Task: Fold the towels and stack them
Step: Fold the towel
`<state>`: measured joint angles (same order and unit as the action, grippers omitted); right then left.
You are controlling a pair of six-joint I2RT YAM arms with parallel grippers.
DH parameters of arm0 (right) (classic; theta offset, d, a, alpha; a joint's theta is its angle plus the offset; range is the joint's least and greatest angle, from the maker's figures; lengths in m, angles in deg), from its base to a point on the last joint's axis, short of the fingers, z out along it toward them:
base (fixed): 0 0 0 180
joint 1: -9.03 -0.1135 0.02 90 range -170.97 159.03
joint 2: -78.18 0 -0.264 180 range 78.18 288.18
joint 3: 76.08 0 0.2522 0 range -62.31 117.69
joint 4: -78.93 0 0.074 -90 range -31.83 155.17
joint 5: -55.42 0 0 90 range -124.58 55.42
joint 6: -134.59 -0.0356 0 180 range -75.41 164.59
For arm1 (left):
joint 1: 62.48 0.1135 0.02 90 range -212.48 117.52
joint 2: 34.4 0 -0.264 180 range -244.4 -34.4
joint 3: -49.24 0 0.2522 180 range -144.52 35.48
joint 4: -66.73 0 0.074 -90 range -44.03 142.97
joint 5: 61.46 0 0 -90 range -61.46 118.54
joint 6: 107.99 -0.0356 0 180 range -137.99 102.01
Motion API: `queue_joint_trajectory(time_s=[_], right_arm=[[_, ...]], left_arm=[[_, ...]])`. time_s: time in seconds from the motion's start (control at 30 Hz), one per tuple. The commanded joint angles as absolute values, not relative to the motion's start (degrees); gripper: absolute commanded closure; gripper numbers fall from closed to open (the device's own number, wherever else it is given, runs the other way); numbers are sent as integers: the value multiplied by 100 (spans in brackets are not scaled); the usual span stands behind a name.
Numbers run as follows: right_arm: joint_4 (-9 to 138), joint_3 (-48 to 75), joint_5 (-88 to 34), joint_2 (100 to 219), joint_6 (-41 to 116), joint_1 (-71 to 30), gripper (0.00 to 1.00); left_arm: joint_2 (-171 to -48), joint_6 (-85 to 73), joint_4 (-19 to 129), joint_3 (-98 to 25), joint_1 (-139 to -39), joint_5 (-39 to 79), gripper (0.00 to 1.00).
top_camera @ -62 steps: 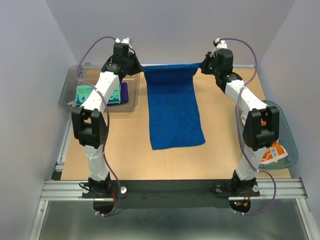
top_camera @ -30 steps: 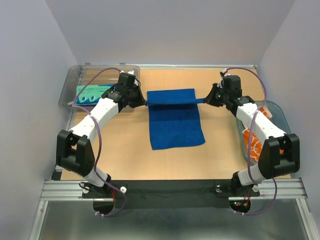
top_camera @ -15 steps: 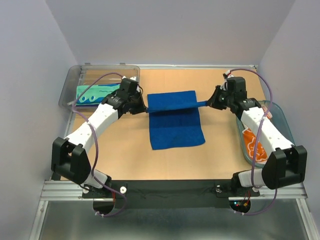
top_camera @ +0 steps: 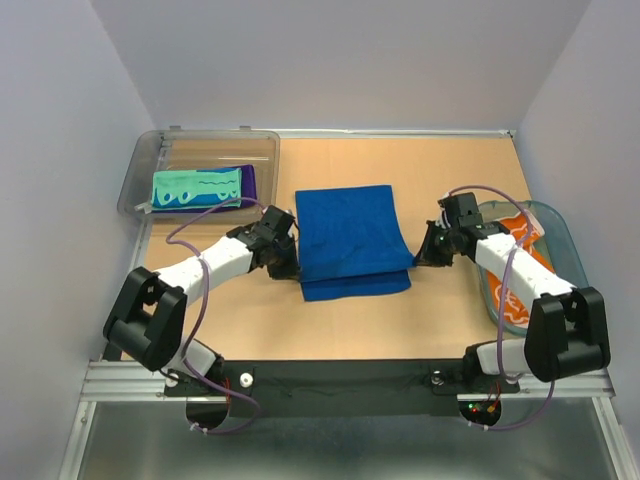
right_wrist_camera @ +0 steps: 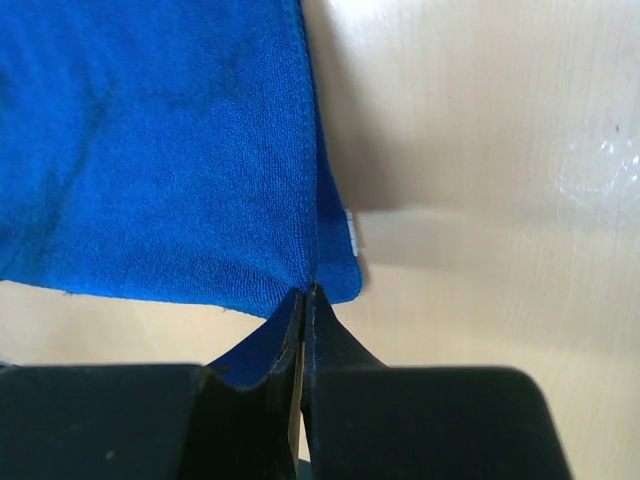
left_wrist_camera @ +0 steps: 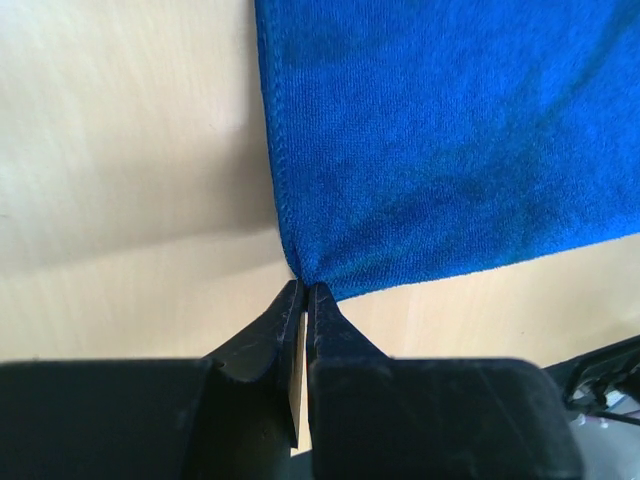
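Cloth has come over on itself in the last couple of seconds: the blue towel (top_camera: 350, 240), which a moment back hung stretched between the two arms out at the far edge of the tabletop (top_camera: 440, 170), now lies doubled in the middle, its far edge drawn back toward the near one. To my eye that makes the first half-fold as good as done, though a strip of the lower layer shows past the upper edge on the near side, so the two edges are not quite matched. The left arm (top_camera: 215, 262) and the right arm (top_camera: 505, 262) have dropped low at either side of the fold. The left jaws are pinched nearly closed on the towel's near left corner, and the right jaws are pinched tight on the near right corner, next to a small white tag (right_wrist_camera: 355, 232). Two towels are already folded in the grey bin (top_camera: 150, 150) at far left, the mint green towel (top_camera: 197, 187) lying on the purple towel (top_camera: 249, 183), of which only an end pokes out. The orange towel with white print (top_camera: 510, 290) waits in the teal basket (top_camera: 570, 250) at right, half behind the right arm. From above the wrists cover both pinches, and up close the tips swallow the very corners, so I cannot tell whether each grip holds one layer or both.
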<state>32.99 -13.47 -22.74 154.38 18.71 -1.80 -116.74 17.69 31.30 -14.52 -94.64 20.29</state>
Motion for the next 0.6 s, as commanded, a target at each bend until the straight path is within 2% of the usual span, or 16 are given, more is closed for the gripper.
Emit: queue_joint_trajectory(time_s=[0.0,0.27,0.57], right_arm=[[3282,-1467,-2421,15552,1858,-108,99],[3283,-1696,-2456,15842,1893,-108,99],[3282,-1565,-2509,15720,1876,-108,99]], left_arm=[[-11824,1901,3398,-1234,-9728,2080,100],[-12194,1936,3513,-1075,-9913,2230,100],[-11913,1928,3127,-1391,-9939,2475,100]])
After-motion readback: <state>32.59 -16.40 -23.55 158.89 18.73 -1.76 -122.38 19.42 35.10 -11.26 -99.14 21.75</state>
